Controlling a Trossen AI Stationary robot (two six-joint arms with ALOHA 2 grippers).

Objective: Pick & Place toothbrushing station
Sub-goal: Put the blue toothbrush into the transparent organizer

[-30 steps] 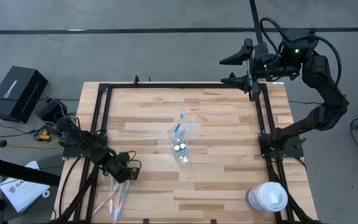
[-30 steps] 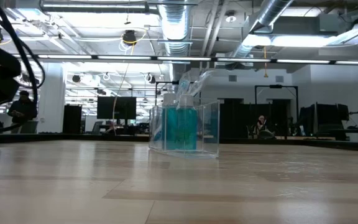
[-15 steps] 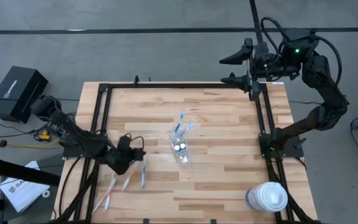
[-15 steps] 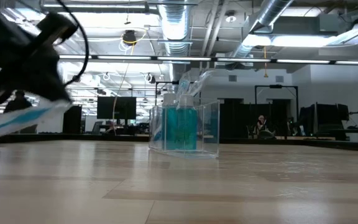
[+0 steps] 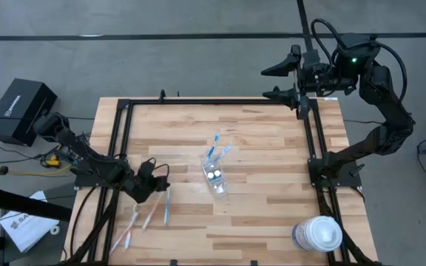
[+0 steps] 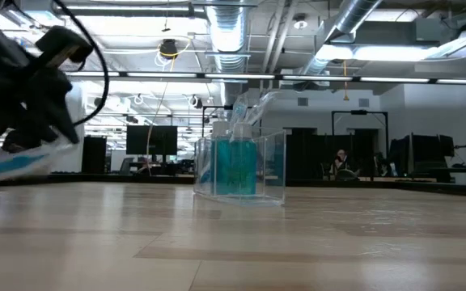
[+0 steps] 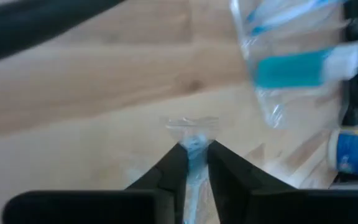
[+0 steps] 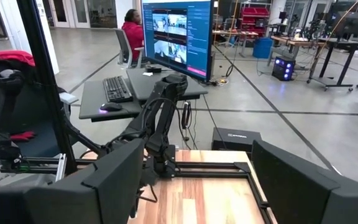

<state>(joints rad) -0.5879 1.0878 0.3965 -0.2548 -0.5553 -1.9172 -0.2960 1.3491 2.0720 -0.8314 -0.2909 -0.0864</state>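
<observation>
A clear cup (image 5: 214,177) stands mid-table on its base, with two teal tubes (image 6: 235,166) inside and toothbrushes (image 5: 217,148) leaning out toward the far edge. My left gripper (image 5: 158,185) is left of the cup, shut on one wrapped blue-and-white toothbrush (image 5: 166,207). Three more toothbrushes (image 5: 140,220) lie flat near the left near corner. My right gripper (image 5: 281,81) waits open, high above the far right corner, also seen in the right wrist view (image 8: 204,186). My left gripper pinches the wrapped toothbrush between its two fingers (image 7: 178,167), close to one end. A short piece of clear wrapper (image 7: 193,126) sticks out past the fingertips. The fingers slant down toward the cup. The rest of the toothbrush (image 6: 14,162) trails tilted toward the near edge, above the table.
A big round white-lidded tub (image 5: 318,235) stands at the near right corner. A black frame (image 5: 124,111) runs along the table's left, far and right edges. Bare wood (image 5: 257,214) lies between the cup and the tub.
My left gripper has risen from the toothbrushes at the left near corner and moved toward the far edge and the cup, tipping from steeply down to slanting. One toothbrush has come away with it, lifted off the table; three stay lying there.
</observation>
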